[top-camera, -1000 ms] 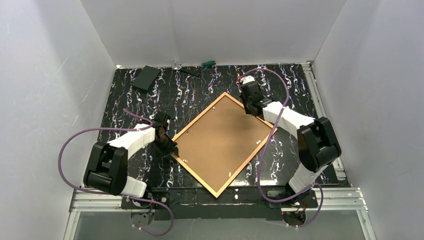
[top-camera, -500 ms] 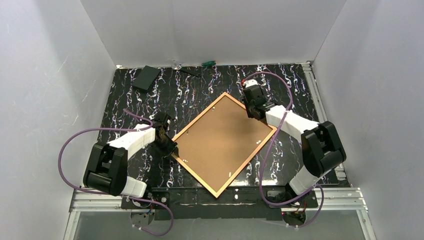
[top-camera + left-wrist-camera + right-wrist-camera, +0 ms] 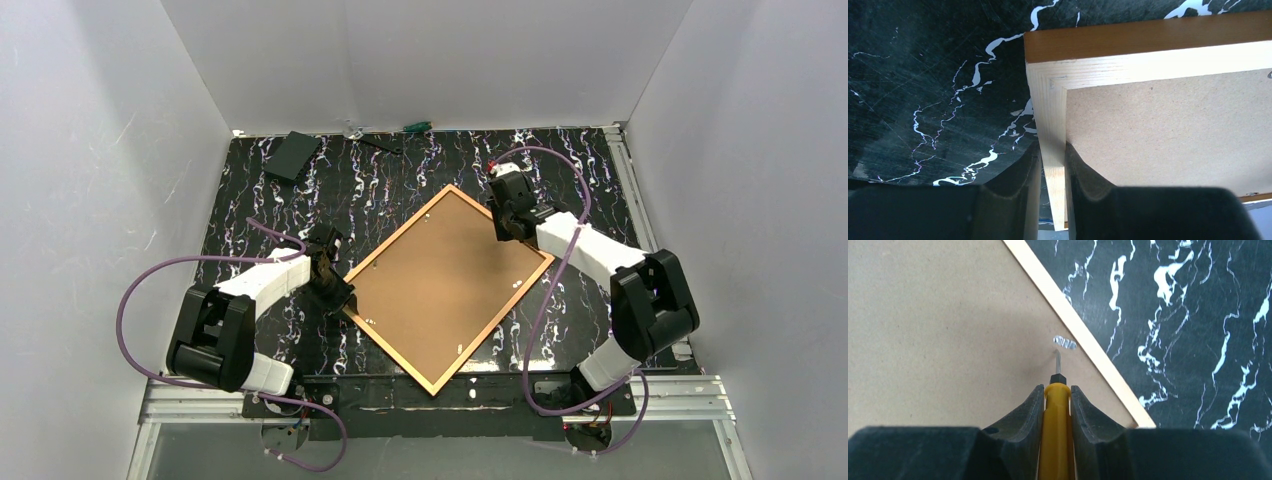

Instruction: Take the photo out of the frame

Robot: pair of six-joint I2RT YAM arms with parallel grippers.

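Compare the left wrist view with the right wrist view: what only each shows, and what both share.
Left wrist only: the left gripper clamped on the frame beside a corner. Right wrist only: the right gripper holding a yellow-handled tool, its metal tip by a metal tab. Both: the brown back of the photo, frame rail, marbled table.

My black marbled table (image 3: 400, 170) carries the frame (image 3: 494, 326) between left claw (image 3: 338, 290) and right claw (image 3: 507, 228), a black box (image 3: 293, 155) beyond them.
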